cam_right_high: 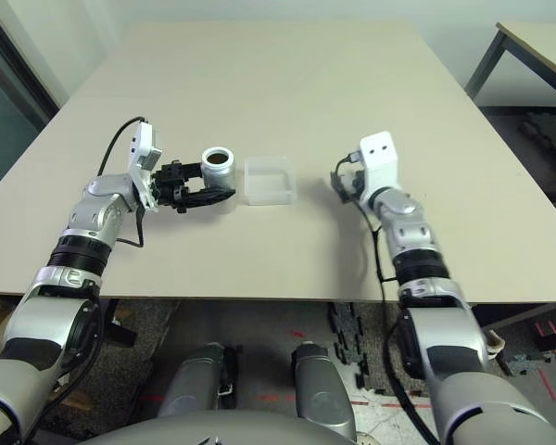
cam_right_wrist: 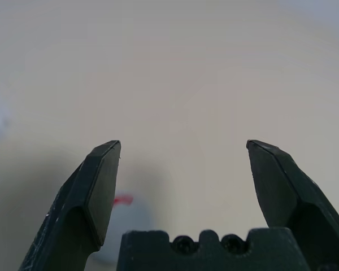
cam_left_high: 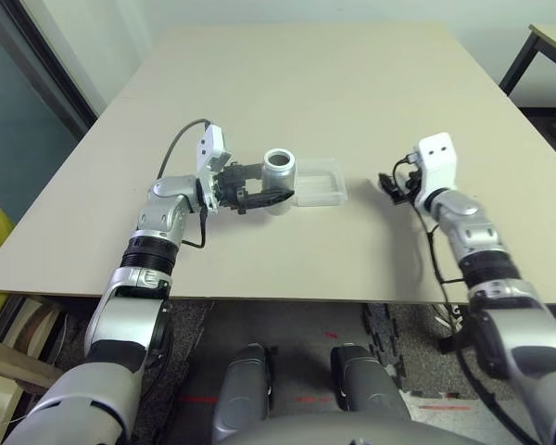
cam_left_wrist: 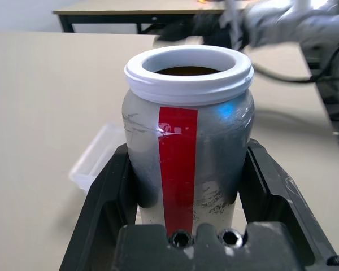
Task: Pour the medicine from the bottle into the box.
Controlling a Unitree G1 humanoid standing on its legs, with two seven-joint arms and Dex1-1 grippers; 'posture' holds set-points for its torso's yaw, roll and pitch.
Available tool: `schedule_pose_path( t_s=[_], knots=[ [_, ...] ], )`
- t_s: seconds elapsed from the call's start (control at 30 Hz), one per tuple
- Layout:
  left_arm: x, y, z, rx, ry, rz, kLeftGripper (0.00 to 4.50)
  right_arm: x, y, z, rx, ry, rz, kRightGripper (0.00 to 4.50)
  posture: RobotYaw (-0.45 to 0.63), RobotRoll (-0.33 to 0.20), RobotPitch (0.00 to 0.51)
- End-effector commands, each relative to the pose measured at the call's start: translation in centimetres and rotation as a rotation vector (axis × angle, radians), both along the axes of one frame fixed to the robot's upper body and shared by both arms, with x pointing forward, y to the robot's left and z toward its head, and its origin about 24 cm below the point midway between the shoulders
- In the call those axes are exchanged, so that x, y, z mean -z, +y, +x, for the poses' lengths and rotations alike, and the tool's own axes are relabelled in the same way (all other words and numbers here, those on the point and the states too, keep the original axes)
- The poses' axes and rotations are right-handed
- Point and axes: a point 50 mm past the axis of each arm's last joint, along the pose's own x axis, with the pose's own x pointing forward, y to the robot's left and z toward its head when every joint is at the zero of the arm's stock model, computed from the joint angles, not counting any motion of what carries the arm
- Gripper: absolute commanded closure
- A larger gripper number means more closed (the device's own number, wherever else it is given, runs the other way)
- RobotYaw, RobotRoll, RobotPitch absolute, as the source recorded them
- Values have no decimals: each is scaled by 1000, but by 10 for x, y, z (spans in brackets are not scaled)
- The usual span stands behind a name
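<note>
Left wrist view: the bottle, smooth, hard and likely slippery, was pinched mid-body by the left gripper, while the right gripper was spread empty.

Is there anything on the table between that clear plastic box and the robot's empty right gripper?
No. In the left eye view, bare table lies between the box and the open right gripper.
</note>
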Motion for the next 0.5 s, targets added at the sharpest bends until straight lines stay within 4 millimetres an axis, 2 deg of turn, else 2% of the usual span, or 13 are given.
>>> schedule_pose_path(
  t_s=[0.03,0.13,0.23,0.4,0.47,0.5],
  knots=[
    [-5,-2,9,-87,-77,32,1792,-14,5,-15,-181,-10,-20,0,-107,0,69],
    [-15,-4,21,-203,-161,41,1792,-22,-2,-29,-268,35,-97,0,-110,0,68],
    [-19,-6,27,-257,-187,57,1792,-26,-4,-38,-297,62,-98,0,-110,0,68],
    [-13,-8,36,-345,-164,144,1792,-22,-1,-50,-345,101,-83,0,-120,0,70],
    [-9,-11,40,-391,-176,218,1792,-21,-1,-49,-328,102,-77,0,-117,0,71],
    [-6,-14,41,-411,-223,313,1792,-20,-1,-49,-326,101,-71,0,-116,0,71]
  ],
)
